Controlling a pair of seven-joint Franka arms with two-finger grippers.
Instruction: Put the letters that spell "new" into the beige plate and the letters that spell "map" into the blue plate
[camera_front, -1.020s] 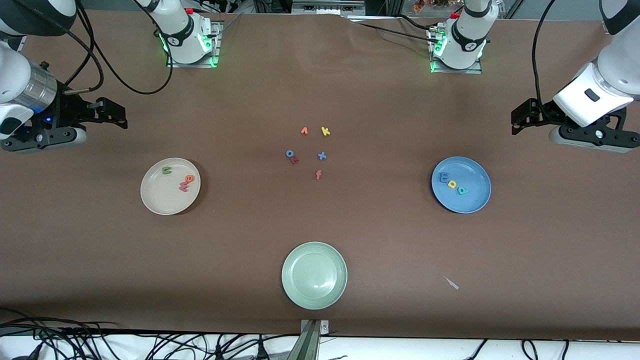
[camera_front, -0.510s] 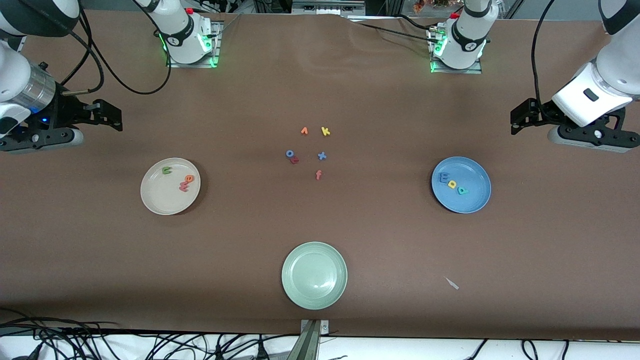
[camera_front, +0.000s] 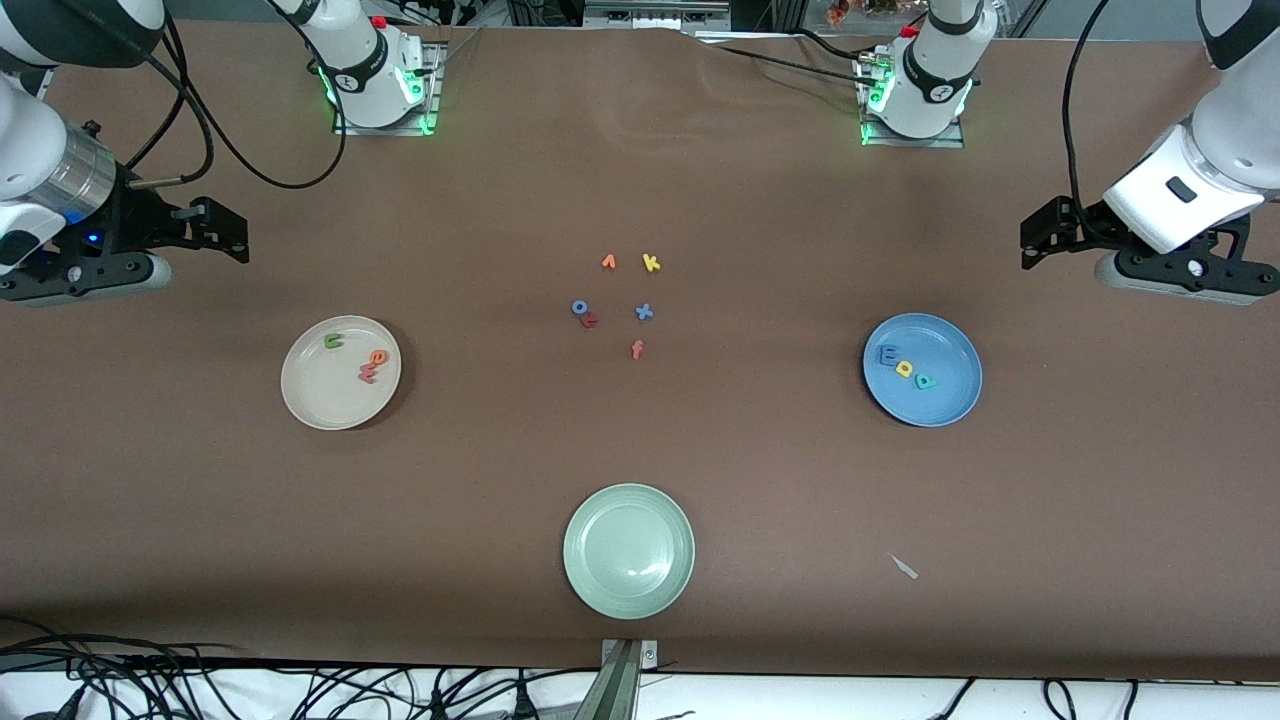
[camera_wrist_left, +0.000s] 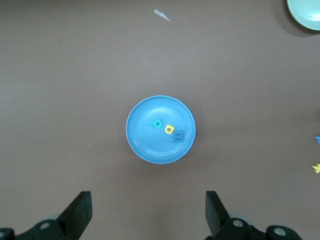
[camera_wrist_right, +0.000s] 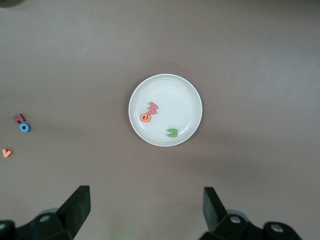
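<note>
The beige plate (camera_front: 320, 398) lies toward the right arm's end of the table. In it are the green n (camera_front: 333, 341), the orange e (camera_front: 378, 357) and the pinkish-red w (camera_front: 368, 374). The blue plate (camera_front: 945, 405) lies toward the left arm's end and holds the blue m (camera_front: 887, 354), the yellow a (camera_front: 904, 368) and the teal p (camera_front: 926, 381). My right gripper (camera_front: 238, 232) hangs open and empty over bare table beside the beige plate (camera_wrist_right: 175, 97). My left gripper (camera_front: 1032, 242) hangs open and empty over bare table beside the blue plate (camera_wrist_left: 142, 145).
A pale green plate (camera_front: 600, 520) sits near the front edge. Loose letters lie mid-table: an orange v (camera_front: 608, 262), a yellow k (camera_front: 651, 263), a blue o (camera_front: 579, 307), a blue x (camera_front: 644, 312) and a red f (camera_front: 637, 349). A white scrap (camera_front: 903, 566) lies nearer the camera than the blue plate.
My right gripper has drifted slightly toward its own end of the table. The left gripper, plates and letters have hardly moved.
</note>
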